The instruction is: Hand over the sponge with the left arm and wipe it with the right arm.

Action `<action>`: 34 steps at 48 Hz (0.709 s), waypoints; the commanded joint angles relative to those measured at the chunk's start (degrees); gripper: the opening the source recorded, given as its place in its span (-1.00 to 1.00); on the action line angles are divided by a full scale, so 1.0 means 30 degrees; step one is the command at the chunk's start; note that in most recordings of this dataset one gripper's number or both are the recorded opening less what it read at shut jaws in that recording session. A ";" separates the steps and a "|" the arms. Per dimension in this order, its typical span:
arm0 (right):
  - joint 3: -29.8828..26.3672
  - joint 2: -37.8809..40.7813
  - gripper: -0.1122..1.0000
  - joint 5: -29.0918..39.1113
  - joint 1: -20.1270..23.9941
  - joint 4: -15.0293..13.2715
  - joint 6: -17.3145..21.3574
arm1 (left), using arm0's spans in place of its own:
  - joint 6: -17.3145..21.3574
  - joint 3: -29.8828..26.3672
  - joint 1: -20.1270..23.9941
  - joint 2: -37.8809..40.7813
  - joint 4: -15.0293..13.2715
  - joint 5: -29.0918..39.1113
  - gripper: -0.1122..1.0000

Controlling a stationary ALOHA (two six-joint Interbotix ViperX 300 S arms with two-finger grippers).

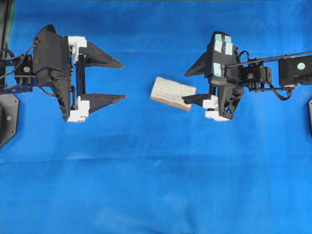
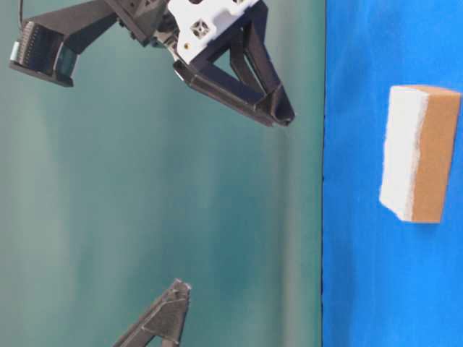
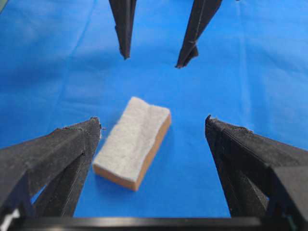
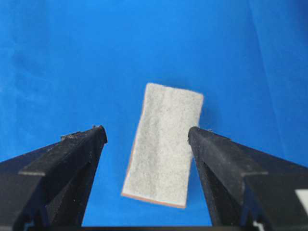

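The sponge (image 1: 171,92) lies flat on the blue cloth, pale speckled face up, orange-brown layer beneath. The left gripper (image 1: 123,80), plain black, is open and empty, a short way left of the sponge. The right gripper (image 1: 185,87), with teal patches on its wrist, is open, and one fingertip overlaps the sponge's right end. In the left wrist view the sponge (image 3: 132,144) lies ahead between the left gripper's (image 3: 151,127) spread fingers. In the right wrist view the sponge (image 4: 163,149) lies below and between the right gripper's (image 4: 147,131) fingers, untouched. The table-level view shows the sponge (image 2: 419,163) resting on the cloth.
The blue cloth (image 1: 156,185) covers the whole table. The two grippers face each other across the sponge, their tips well apart. The right gripper's two fingers (image 3: 125,48) show at the top of the left wrist view.
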 commanded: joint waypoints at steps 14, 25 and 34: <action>0.0967 -0.4424 0.48 0.1025 0.0088 0.0000 0.0029 | 0.0117 0.0000 0.0000 -0.3984 -0.0029 0.3076 0.77; 0.3047 -0.8848 0.48 0.1406 0.0088 0.0000 0.0117 | 0.0088 0.0732 0.0029 -0.7412 -0.0029 0.5713 0.77; 0.4365 -1.2100 0.48 0.2461 0.0088 0.0000 0.0146 | 0.0146 0.1465 0.0000 -0.9961 -0.0029 0.8145 0.77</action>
